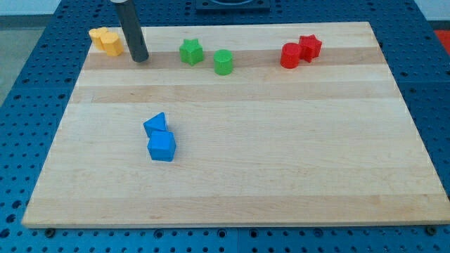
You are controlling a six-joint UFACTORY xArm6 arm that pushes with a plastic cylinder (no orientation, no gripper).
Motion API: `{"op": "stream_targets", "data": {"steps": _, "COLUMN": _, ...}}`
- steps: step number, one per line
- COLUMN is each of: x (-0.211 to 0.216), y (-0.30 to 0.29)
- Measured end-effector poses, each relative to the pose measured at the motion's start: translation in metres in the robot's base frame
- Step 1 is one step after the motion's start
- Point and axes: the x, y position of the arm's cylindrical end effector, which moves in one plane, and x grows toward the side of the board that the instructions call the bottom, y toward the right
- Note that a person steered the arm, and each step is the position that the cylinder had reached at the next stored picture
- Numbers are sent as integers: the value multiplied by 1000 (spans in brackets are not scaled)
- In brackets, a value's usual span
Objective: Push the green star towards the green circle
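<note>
The green star [190,51] lies near the view's top, left of centre, on the wooden board [281,161]. The green circle [223,62] sits just to its right and slightly lower, a small gap apart. My tip [140,59] rests on the board to the left of the green star, with a clear gap between them. The dark rod rises from it toward the view's top edge.
Two yellow blocks [106,41] sit touching at the top left corner, left of my tip. Two red blocks [300,51] sit touching at the top right. A blue triangle [156,124] and a blue cube [162,146] touch left of centre.
</note>
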Motion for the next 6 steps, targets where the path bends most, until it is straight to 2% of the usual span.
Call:
{"op": "stream_targets", "data": {"steps": 2, "x": 0, "y": 19}}
{"op": "stream_targets", "data": {"steps": 4, "x": 1, "y": 76}}
{"op": "stream_targets", "data": {"steps": 6, "x": 41, "y": 144}}
